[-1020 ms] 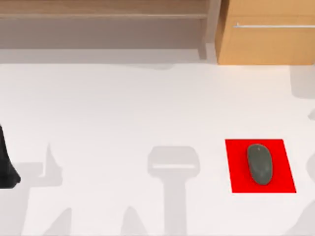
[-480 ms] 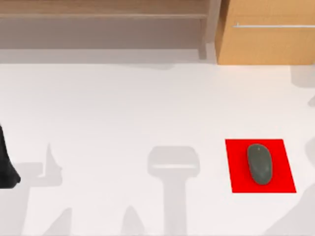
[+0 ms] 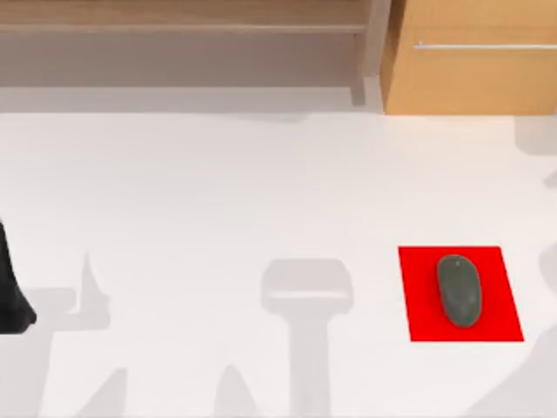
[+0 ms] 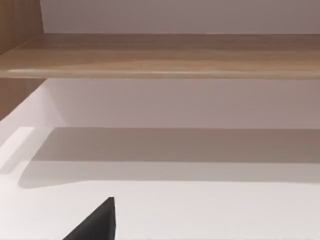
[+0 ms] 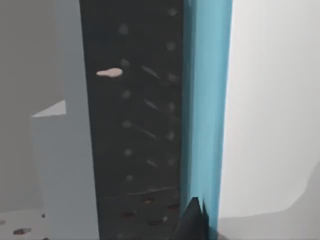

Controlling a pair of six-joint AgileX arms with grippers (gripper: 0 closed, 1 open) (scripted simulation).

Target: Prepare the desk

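The desk [image 3: 218, 200] is a large white tabletop. A light-wood shelf unit [image 3: 183, 26] stands along its back left, and a light-wood drawer [image 3: 474, 74] with a thin silver bar handle [image 3: 483, 45] is at the back right. My left arm [image 3: 10, 300] shows as a black shape at the desk's left edge, over bare tabletop. In the left wrist view a black part of my left gripper [image 4: 95, 225] points toward the shelf [image 4: 165, 55]. A dark tip of my right gripper [image 5: 192, 220] sits against a dark speckled panel [image 5: 135, 125] with a blue edge.
A dark grey mouse [image 3: 459, 290] lies on a small red mat [image 3: 505, 322] at the desk's front right. Grey shadows of the arms fall across the front of the tabletop.
The shadows at the front right of the desk have shifted slightly. The mouse, the mat and my left arm have not moved.
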